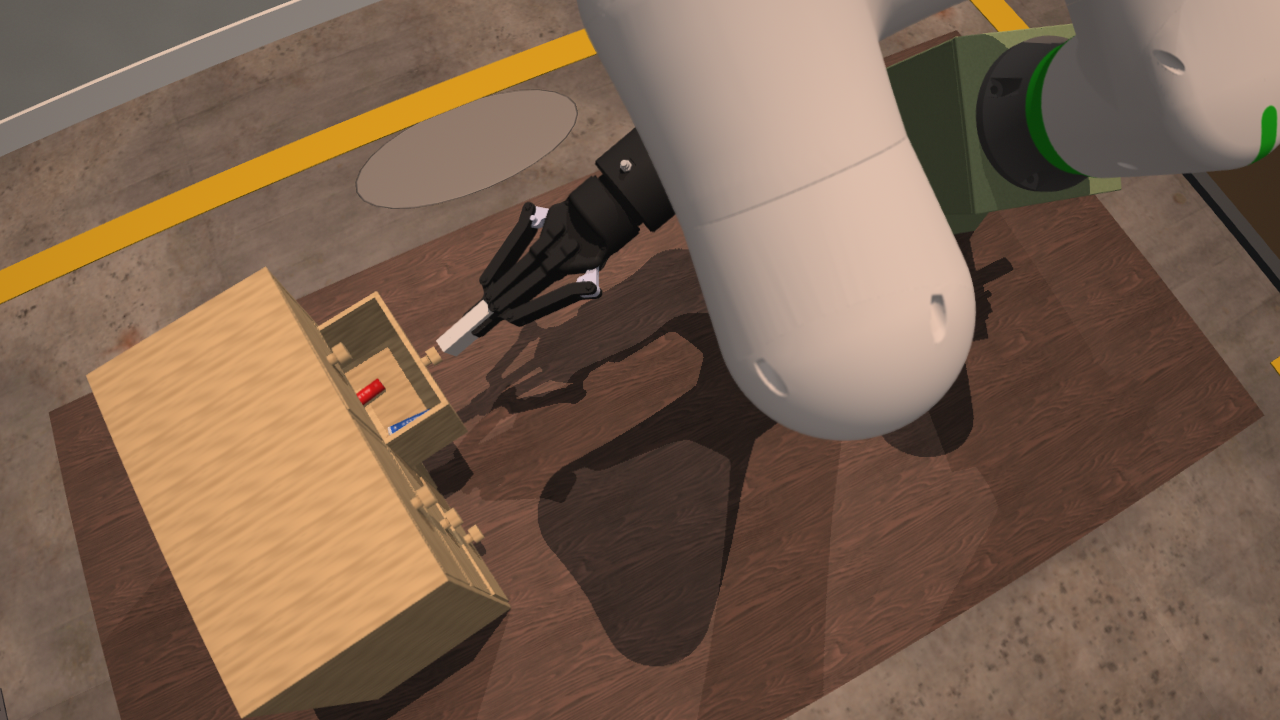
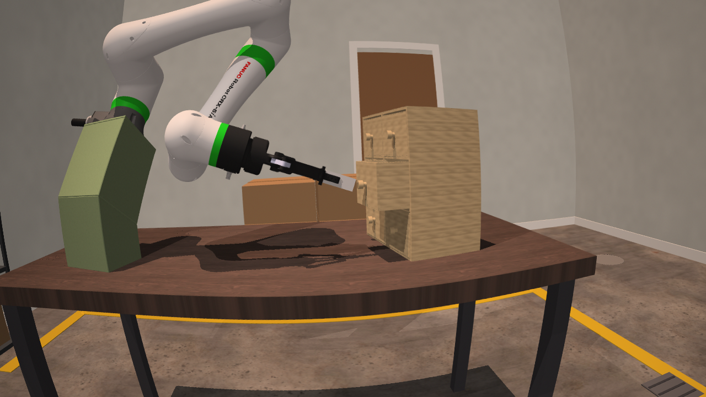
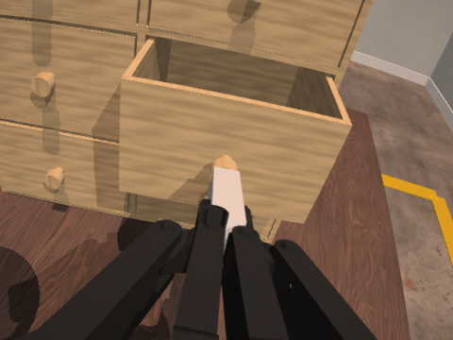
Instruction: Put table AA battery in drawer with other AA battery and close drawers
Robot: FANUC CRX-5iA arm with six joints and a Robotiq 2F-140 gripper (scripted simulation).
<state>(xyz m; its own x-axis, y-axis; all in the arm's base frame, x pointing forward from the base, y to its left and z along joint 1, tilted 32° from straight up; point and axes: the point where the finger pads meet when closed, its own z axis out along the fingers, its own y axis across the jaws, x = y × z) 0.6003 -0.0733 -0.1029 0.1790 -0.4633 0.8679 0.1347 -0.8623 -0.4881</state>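
Observation:
The wooden chest (image 1: 259, 483) (image 2: 444, 182) stands upright on the table. Its middle-row drawer (image 1: 429, 436) (image 2: 392, 184) (image 3: 179, 113), on the right in the wrist view, is pulled out. In the top view a red cylinder (image 1: 370, 390) with white marks and a slim blue-and-white object (image 1: 407, 422) lie inside; both look like batteries, but their sizes are unclear. My gripper (image 1: 463, 327) (image 2: 347, 182) (image 3: 222, 188) is closed on a white flat stick, its end at that drawer's round knob (image 1: 431, 356) (image 2: 361, 184) (image 3: 225, 161). Contact cannot be told. No battery shows on the table.
Other knobs (image 1: 423, 497) (image 2: 391, 134) (image 3: 43, 84) stick out from the chest's front. Their drawers look pushed in. An upper drawer front (image 3: 283, 28) is just above the open drawer. The green robot base (image 1: 930, 134) (image 2: 99, 212) stands at the table's other end.

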